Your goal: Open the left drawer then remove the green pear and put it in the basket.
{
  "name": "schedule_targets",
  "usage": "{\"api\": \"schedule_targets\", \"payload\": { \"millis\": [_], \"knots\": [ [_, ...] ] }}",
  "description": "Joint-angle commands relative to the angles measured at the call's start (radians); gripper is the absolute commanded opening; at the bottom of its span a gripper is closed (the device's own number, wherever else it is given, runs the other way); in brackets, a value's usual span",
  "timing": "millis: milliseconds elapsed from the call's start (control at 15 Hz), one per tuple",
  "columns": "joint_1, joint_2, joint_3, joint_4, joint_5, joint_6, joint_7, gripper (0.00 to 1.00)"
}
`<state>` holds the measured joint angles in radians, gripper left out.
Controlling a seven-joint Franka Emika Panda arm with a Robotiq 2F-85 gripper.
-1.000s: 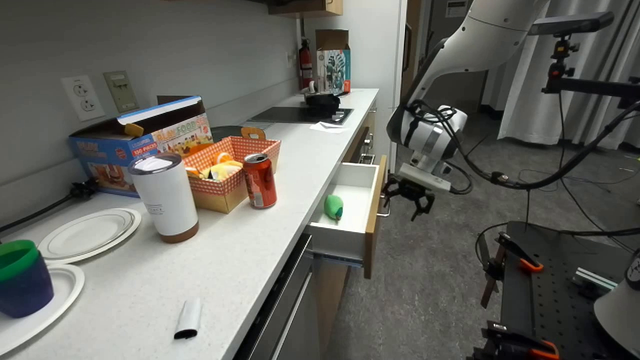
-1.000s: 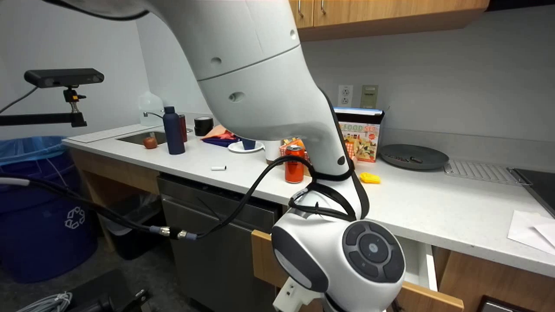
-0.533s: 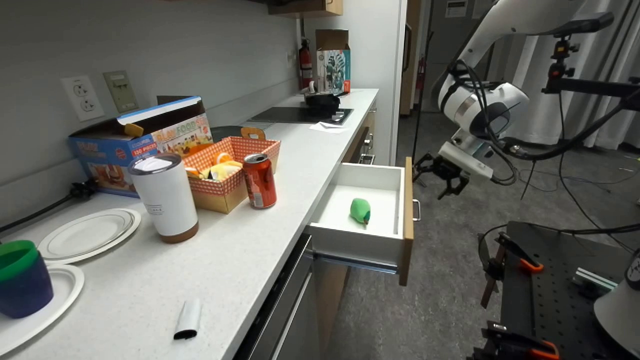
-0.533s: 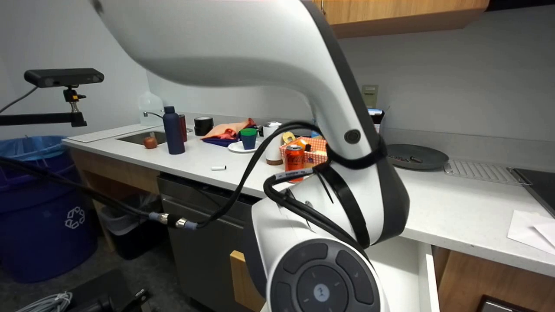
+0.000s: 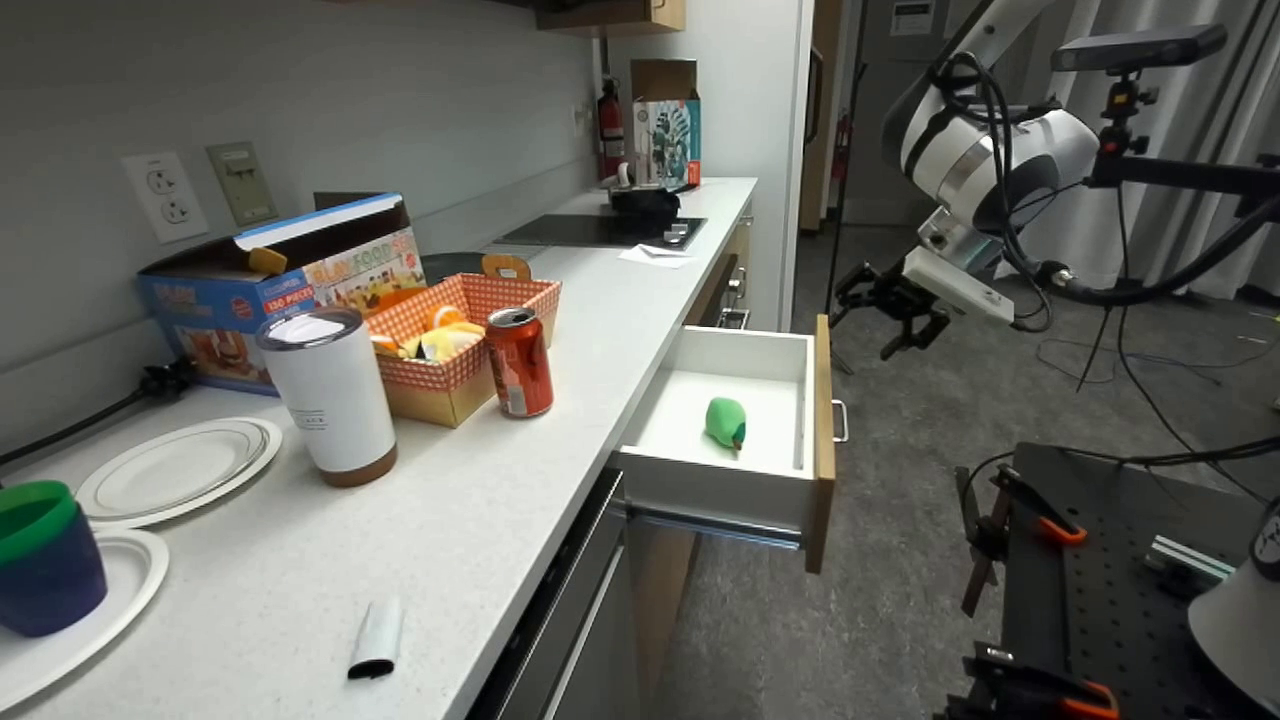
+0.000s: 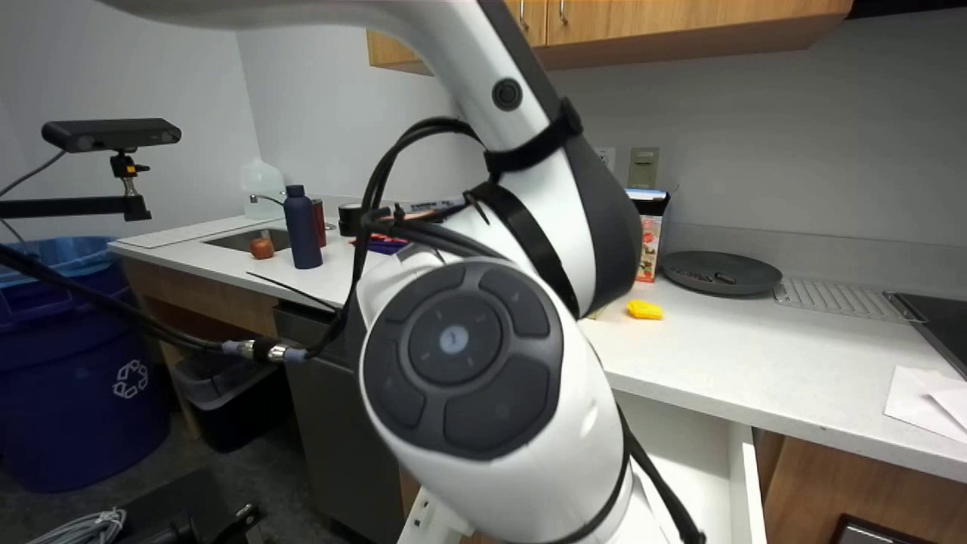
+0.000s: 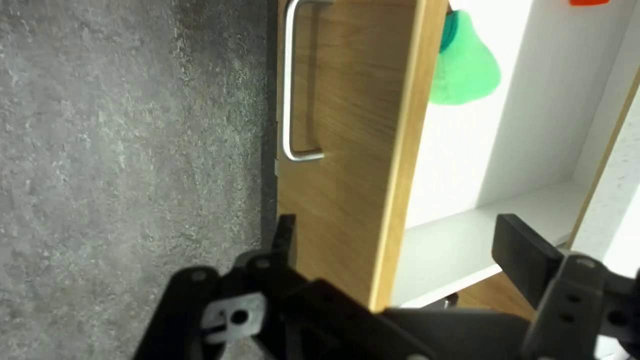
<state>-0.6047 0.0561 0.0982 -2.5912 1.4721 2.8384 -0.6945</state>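
The claw (image 5: 863, 332) has its two fingers (image 7: 522, 250) spread wide apart. It hangs apart from the left drawer (image 5: 715, 490), which is pulled out beneath the edge of the tabletop (image 5: 530, 500). In the wrist view the top edge of the drawer's wood front (image 7: 345, 200) shows between the fingers, and the silver bar handle (image 7: 288, 90) is ahead of them, apart from both. The green pear (image 5: 725, 420) lies on the drawer's white floor, apart from the claw; in the wrist view it shows ahead of the fingers, partly hidden by the wood front. Across the drawer from the claw, and farther off than the pear, the red-checked basket (image 5: 440, 396) sits on the tabletop, holding a yellow item (image 5: 455, 340) and an orange item (image 5: 440, 316). A red can (image 5: 520, 362) stands just beside the basket, on the side toward the claw. A white tumbler (image 5: 335, 410) stands on the basket's other side, farther from the claw. A blue box (image 5: 215, 310) sits near the tumbler, well apart from the claw.
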Motion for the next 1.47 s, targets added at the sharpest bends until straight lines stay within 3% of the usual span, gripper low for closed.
{"api": "schedule_targets", "payload": {
  "millis": [0, 200, 267, 467, 533, 733, 800, 1067, 1133, 1400],
  "knots": [
    [0.063, -0.087, 0.056, -0.026, -0.161, 0.105, 0.101, 1.00],
    [0.092, -0.121, 0.092, -0.043, -0.400, 0.175, 0.256, 1.00],
    [0.228, -0.131, -0.031, -0.050, -0.491, 0.198, 0.313, 1.00],
    [0.295, -0.170, -0.096, -0.067, -0.742, 0.188, 0.443, 1.00],
    [0.215, -0.192, -0.022, -0.072, -0.824, 0.157, 0.488, 1.00],
    [0.196, -0.264, -0.013, -0.061, -1.031, 0.073, 0.590, 1.00],
    [0.302, -0.285, -0.118, -0.050, -1.097, 0.042, 0.623, 1.00],
    [0.385, -0.312, -0.175, 0.035, -1.163, -0.094, 0.650, 1.00],
    [0.390, -0.288, -0.191, 0.005, -1.167, -0.032, 0.647, 1.00],
    [0.412, -0.283, -0.215, 0.013, -1.163, -0.042, 0.645, 1.00]
  ]
}}
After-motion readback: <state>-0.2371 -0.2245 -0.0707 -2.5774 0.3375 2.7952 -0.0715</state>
